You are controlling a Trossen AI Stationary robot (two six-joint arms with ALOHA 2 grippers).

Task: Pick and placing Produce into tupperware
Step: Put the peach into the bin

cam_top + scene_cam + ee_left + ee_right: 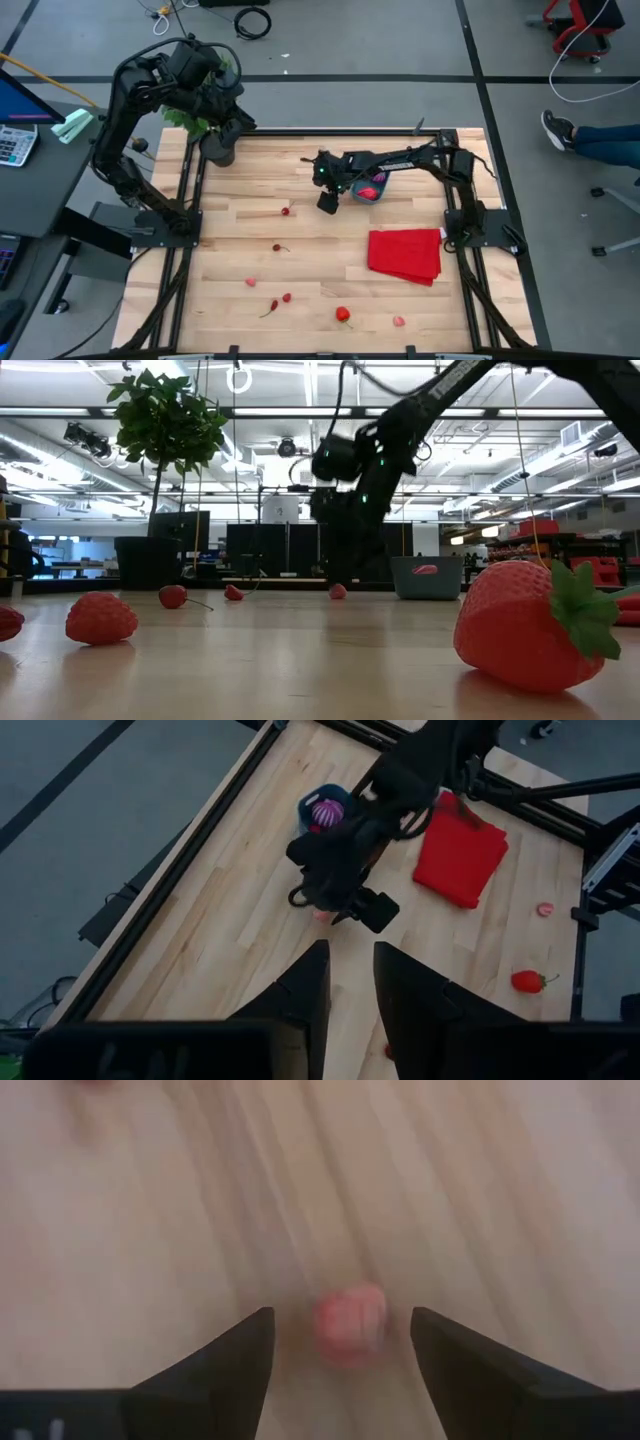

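My right gripper (327, 201) hangs low over the table's middle, just left of the blue tupperware (370, 190). Its open fingers stand on either side of a small pink produce piece (350, 1325) lying on the wood, without touching it. The tupperware (325, 810) holds a spiky purple piece (327, 813) and something pink. More red produce lies toward the near edge: a cherry (286, 211), another piece (277, 247), a strawberry (343, 315) and others. My left gripper (238, 122) waits, open, high over the far left corner.
A folded red cloth (405, 255) lies right of centre. A dark plant pot (218, 148) with a leafy plant stands at the far left corner under my left arm. A black frame edges the table. Bare wood lies between the scattered pieces.
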